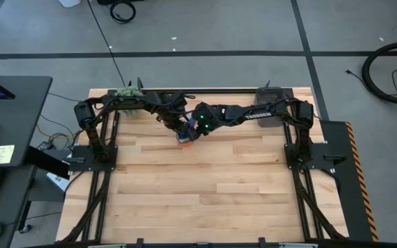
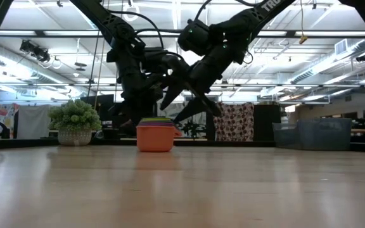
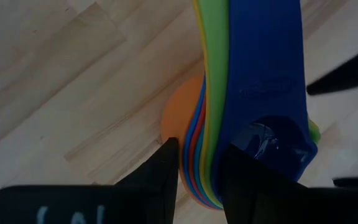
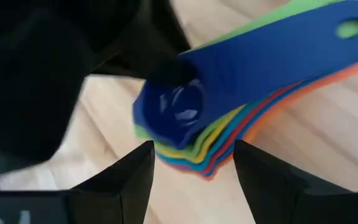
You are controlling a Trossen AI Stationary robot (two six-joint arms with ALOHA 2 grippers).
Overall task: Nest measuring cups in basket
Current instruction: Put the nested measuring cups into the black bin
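Ceiling strip lights (image 2: 353, 60) lit the room evenly; soft glare lay on the table (image 2: 182, 190); the measuring cups (image 4: 241, 99) appeared blurred near both wrist cameras

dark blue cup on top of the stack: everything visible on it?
The small dark blue plastic measuring cup is glossy, with a shallow round bowl and a long flat handle carrying embossed lettering and a hanging hole near its end. It sits upright, nested on top of the stack of coloured plastic cups standing on the wooden table, handles aligned. The left tool grips the stacked cups by their side walls; the right tool stands open around it.
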